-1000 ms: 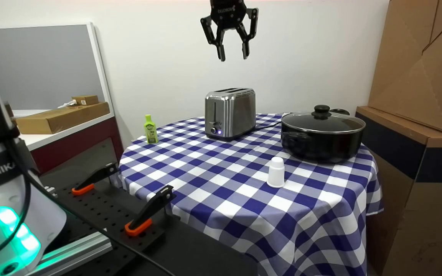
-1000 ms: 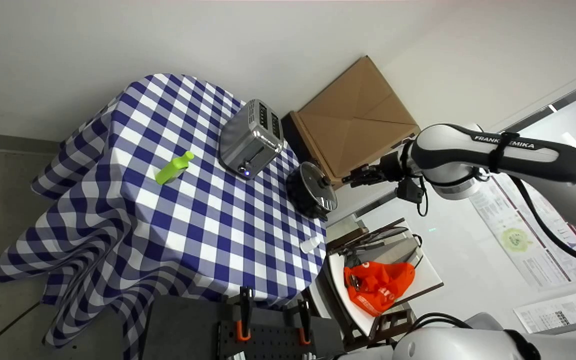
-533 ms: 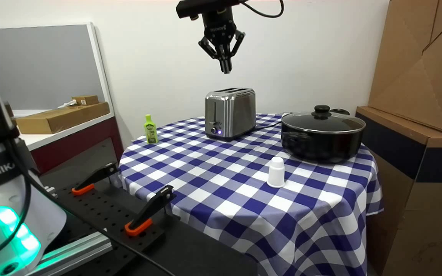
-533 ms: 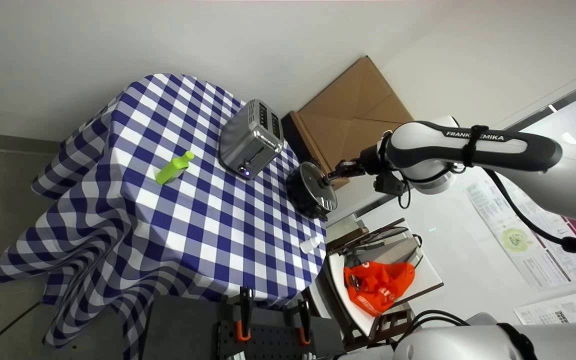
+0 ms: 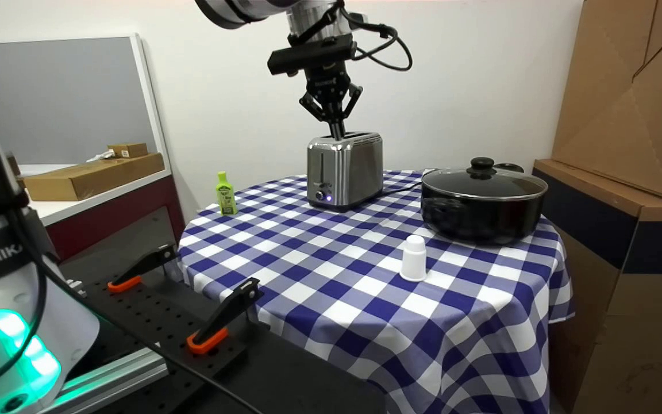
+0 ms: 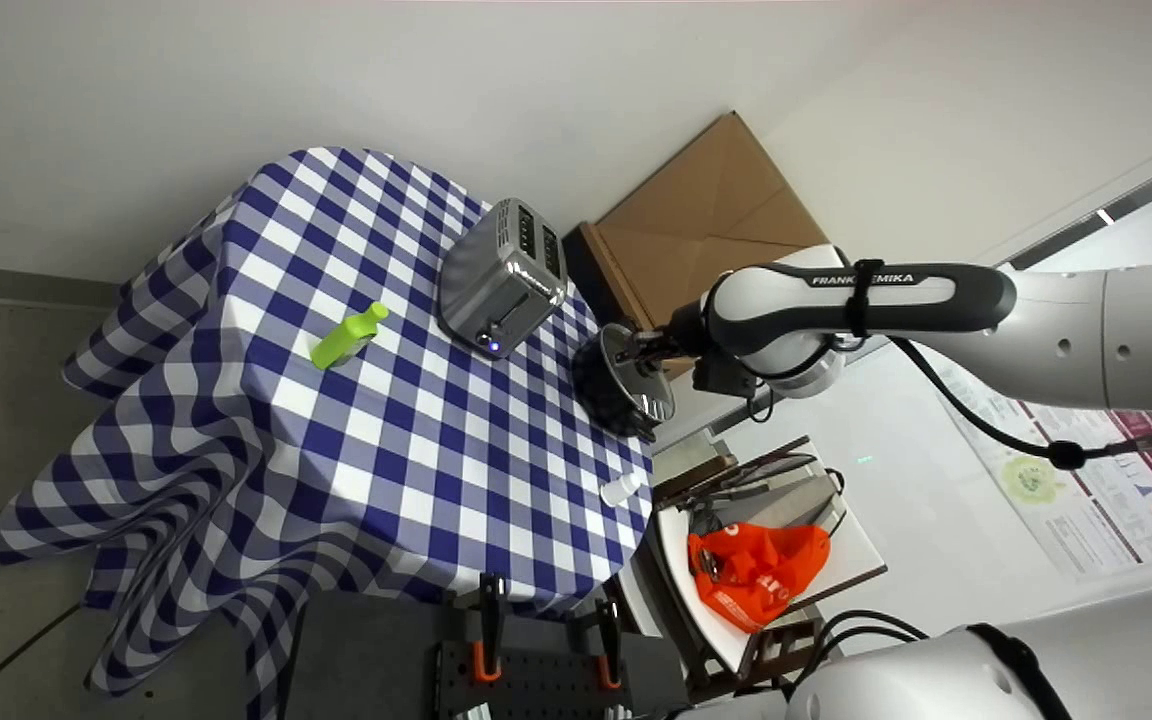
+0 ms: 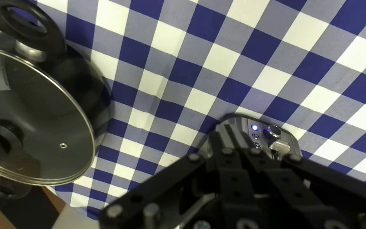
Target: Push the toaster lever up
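Observation:
The silver toaster [image 5: 360, 172] stands upright on the checked cloth, seen in both exterior views. Its lever [image 7: 280, 147] sits low in the front slot, just above the round knob [image 7: 274, 131], beside a lit blue button. My gripper [image 5: 337, 138] is shut, fingers pressed together with nothing between them. In this exterior view its tips overlap the toaster's top front edge. Elsewhere the gripper [image 6: 626, 357] appears in front of the pot and apart from the toaster, so it hangs above table level. In the wrist view my fingers hide part of the toaster's front and top, left of the lever.
A black pot [image 5: 480, 213] with a glass lid stands beside the toaster. A white shaker [image 5: 414, 260] and a green bottle [image 5: 226, 195] are on the cloth. Large cardboard boxes [image 5: 624, 241] rise behind the pot. Black clamps [image 5: 222, 316] sit at the near edge.
My gripper has gone from open to shut. It has come down over the toaster, and the arm has moved in closer. Toaster and lever look unmoved.

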You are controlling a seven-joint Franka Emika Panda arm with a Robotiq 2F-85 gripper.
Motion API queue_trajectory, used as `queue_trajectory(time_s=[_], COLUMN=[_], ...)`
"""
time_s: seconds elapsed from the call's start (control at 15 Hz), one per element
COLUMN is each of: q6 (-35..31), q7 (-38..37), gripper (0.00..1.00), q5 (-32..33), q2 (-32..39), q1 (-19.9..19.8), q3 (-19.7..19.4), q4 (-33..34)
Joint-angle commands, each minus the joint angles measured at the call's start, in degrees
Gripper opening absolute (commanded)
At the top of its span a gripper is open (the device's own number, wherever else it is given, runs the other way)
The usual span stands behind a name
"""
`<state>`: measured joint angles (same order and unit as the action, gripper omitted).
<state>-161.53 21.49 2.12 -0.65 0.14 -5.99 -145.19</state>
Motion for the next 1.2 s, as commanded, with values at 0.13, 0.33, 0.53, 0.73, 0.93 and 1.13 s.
queue_trajectory(time_s=[0.13, 0.33, 0.53, 0.73, 0.93, 1.13], q6=[-7.3, -11.4, -15.0, -18.1, -20.8, -23.4], q7=[-6.6, -10.8, -15.6, -19.2, -20.9, -21.2], gripper=[0.00, 0.00, 0.00, 0.00, 0.00, 0.00], q5=[6.3, 12.8, 19.7, 23.3, 24.0, 22.9], q2=[8.0, 12.2, 16.3, 20.9, 25.2, 29.3], q1=[-0.1, 1.3, 5.9, 11.0, 16.2, 21.3], q3=[2.6, 1.8, -3.0, -7.7, -11.9, -15.3], q4=[1.6, 2.6, 4.3, 6.9, 9.0, 10.6])
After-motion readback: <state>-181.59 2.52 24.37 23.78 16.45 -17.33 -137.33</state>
